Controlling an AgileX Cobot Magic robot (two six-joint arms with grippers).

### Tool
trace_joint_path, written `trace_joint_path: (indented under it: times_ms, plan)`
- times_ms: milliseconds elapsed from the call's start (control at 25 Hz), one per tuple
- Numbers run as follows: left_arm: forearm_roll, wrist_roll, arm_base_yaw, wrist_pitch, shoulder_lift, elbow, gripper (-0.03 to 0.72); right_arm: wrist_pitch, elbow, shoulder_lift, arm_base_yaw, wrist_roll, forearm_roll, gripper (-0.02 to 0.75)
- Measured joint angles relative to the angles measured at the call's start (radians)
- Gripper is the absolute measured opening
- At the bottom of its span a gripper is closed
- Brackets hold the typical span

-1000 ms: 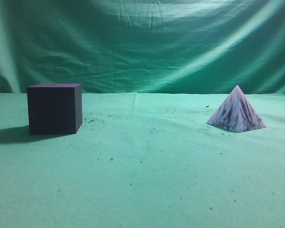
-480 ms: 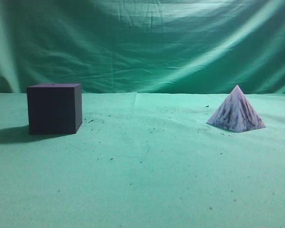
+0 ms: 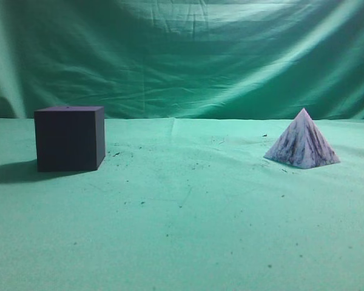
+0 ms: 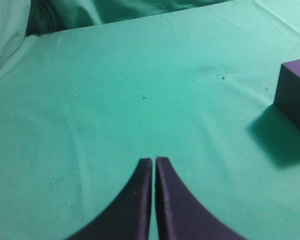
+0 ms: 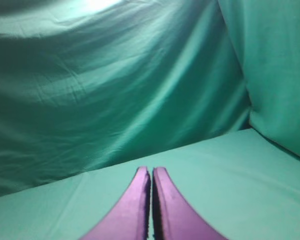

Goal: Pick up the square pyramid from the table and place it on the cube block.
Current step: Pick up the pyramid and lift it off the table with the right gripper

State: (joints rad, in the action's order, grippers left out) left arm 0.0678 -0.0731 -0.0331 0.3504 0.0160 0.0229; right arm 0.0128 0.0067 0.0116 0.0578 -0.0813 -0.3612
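Observation:
The square pyramid (image 3: 302,143), pale lilac with dark streaks, stands on the green table (image 3: 182,218) at the right in the exterior view. The dark purple-black cube block (image 3: 69,138) stands at the left; its corner also shows at the right edge of the left wrist view (image 4: 296,92). My left gripper (image 4: 153,161) is shut and empty, above bare cloth well left of the cube. My right gripper (image 5: 151,170) is shut and empty, facing the cloth backdrop; the pyramid is out of its view. Neither gripper shows in the exterior view.
A draped green cloth backdrop (image 3: 182,54) rises behind the table. It also fills the upper part of the right wrist view (image 5: 115,85) and hangs at the right side there. Small dark specks dot the cloth between cube and pyramid.

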Motion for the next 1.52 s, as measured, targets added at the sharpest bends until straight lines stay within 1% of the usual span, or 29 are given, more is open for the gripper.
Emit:
trace_joint_path:
  times_ms: [80,160,320,400,440,640,720,800,920,1040,1120,1160,1240,1280,1360,1400,1440,1520]
  plan:
    - [0.000,0.000,0.000,0.000,0.000,0.000,0.000,-0.088,-0.084,0.000,0.000,-0.021,0.005,0.000]
    - [0.000,0.000,0.000,0.000,0.000,0.000,0.000,-0.239,-0.209,-0.022,0.000,-0.053,0.014,0.000]
    - [0.000,0.000,0.000,0.000,0.000,0.000,0.000,-0.529,-0.402,-0.182,0.000,-0.074,0.007,0.000]
    - [0.000,0.000,0.000,0.000,0.000,0.000,0.000,-0.639,-0.473,-0.265,0.000,-0.090,-0.013,0.000]
    - [0.000,0.000,0.000,0.000,0.000,0.000,0.000,-0.666,-0.499,-0.293,0.000,-0.095,-0.013,0.000]
    - [0.000,0.000,0.000,0.000,0.000,0.000,0.000,-0.671,-0.562,-0.412,0.000,-0.121,-0.013,0.000]
    - [0.000,0.000,0.000,0.000,0.000,0.000,0.000,-0.722,-0.596,-0.480,0.000,-0.175,-0.009,0.000]
    - [0.000,0.000,0.000,0.000,0.000,0.000,0.000,-0.786,-0.643,-0.585,0.030,-0.213,-0.003,0.000]
    - [0.000,0.000,0.000,0.000,0.000,0.000,0.000,-0.878,-0.733,-0.764,0.117,-0.219,0.022,0.000]
    - [0.000,0.000,0.000,0.000,0.000,0.000,0.000,-0.935,-0.810,-0.945,0.219,-0.163,0.091,0.000]
    - [0.000,0.000,0.000,0.000,0.000,0.000,0.000,-0.941,-0.853,-1.060,0.285,-0.064,0.199,0.000]
    - [0.000,0.000,0.000,0.000,0.000,0.000,0.000,-0.941,-0.873,-1.104,0.306,-0.005,0.259,0.000]
    - [0.000,0.000,0.000,0.000,0.000,0.000,0.000,-0.940,-0.911,-1.200,0.343,0.068,0.337,0.000]
    - [0.000,0.000,0.000,0.000,0.000,0.000,0.000,-0.930,-0.932,-1.236,0.355,0.082,0.357,0.000]
    - [0.000,0.000,0.000,0.000,0.000,0.000,0.000,-0.902,-0.963,-1.316,0.362,0.097,0.357,0.000]
    - [0.000,0.000,0.000,0.000,0.000,0.000,0.000,-0.884,-0.977,-1.351,0.366,0.097,0.350,0.033]
    - [0.000,0.000,0.000,0.000,0.000,0.000,0.000,-0.868,-0.989,-1.378,0.367,0.097,0.343,0.047]
    - [0.000,0.000,0.000,0.000,0.000,0.000,0.000,-0.839,-1.005,-1.435,0.369,0.065,0.320,0.169]
